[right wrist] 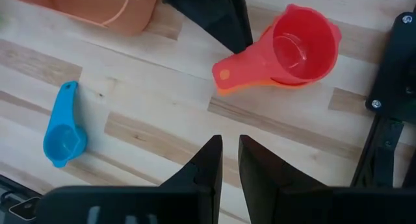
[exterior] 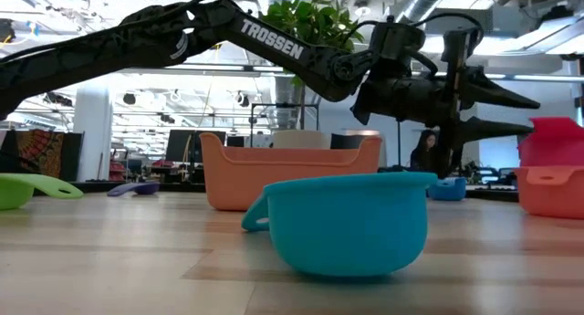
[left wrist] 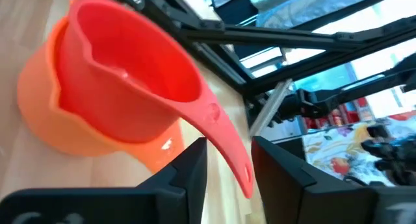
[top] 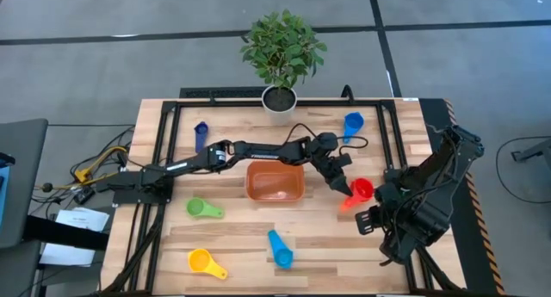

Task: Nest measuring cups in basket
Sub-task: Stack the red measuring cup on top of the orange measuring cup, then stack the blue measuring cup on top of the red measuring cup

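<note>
Left gripper (top: 345, 190): at 3 o'clock of the basket (top: 275, 182), fingers parted either side of the red cup's handle, no contact seen.
Red cup (right wrist: 296, 45): nested in the orange cup (left wrist: 52, 117) on the table (not in the basket).
Right gripper (right wrist: 230, 160): at 4 o'clock of that pair, above bare table, fingers slightly apart, holding nothing.
Basket: table centre.
Other cups: blue (top: 353, 123) at 1 o'clock, dark blue (top: 201, 132) at 10, green (top: 201, 208) at 8, yellow (top: 205, 262) at 7, light blue (top: 280, 249) at 6.

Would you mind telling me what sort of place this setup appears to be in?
Probably a robotics lab or open-plan workshop. A wooden table framed by black rails stands on a grey floor, exposed ceiling ducts and monitors show behind it in the low view, and a person sits in the background.
</note>
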`<state>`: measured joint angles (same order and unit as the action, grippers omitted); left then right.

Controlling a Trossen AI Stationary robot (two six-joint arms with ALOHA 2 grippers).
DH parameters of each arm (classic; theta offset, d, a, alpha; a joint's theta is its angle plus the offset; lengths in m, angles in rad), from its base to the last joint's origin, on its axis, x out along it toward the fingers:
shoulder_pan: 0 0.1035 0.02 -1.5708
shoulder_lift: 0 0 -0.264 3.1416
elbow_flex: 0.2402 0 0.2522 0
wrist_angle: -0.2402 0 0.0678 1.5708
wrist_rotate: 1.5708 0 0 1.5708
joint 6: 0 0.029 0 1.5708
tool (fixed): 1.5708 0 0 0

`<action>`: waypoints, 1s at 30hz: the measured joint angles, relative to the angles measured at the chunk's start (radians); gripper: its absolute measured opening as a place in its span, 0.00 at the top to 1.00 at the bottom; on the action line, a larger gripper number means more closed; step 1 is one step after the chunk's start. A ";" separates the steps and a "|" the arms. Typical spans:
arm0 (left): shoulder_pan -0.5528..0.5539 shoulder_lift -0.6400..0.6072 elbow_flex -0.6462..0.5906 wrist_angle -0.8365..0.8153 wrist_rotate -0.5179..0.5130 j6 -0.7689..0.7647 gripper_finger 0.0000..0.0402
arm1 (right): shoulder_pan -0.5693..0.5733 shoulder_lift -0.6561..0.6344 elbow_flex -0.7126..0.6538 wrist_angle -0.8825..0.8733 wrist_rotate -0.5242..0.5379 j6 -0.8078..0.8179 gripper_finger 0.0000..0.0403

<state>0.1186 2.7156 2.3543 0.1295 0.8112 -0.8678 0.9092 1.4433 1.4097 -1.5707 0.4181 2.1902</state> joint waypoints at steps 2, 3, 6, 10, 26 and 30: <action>0.001 -0.006 0.000 0.002 0.001 0.002 0.73 | 0.000 0.000 0.000 0.000 0.000 0.000 0.81; 0.001 -0.013 0.000 -0.005 0.004 0.005 0.73 | 0.001 0.000 0.000 0.000 0.000 -0.002 0.81; -0.001 -0.026 0.002 -0.015 0.006 0.032 0.73 | 0.002 0.000 0.000 0.000 0.001 -0.004 0.81; -0.002 -0.043 0.002 -0.039 -0.008 0.060 0.74 | 0.016 0.000 0.000 0.000 0.002 -0.007 0.81; 0.048 -0.186 0.002 -0.288 -0.382 0.292 0.76 | 0.107 -0.015 0.062 0.000 0.147 -0.049 0.81; 0.046 -0.212 0.002 -0.333 -0.553 0.351 0.76 | 0.101 -0.059 0.067 0.000 0.222 -0.120 0.81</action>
<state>0.1649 2.5036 2.3566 -0.2039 0.2579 -0.5167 1.0100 1.3844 1.4765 -1.5710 0.6406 2.0704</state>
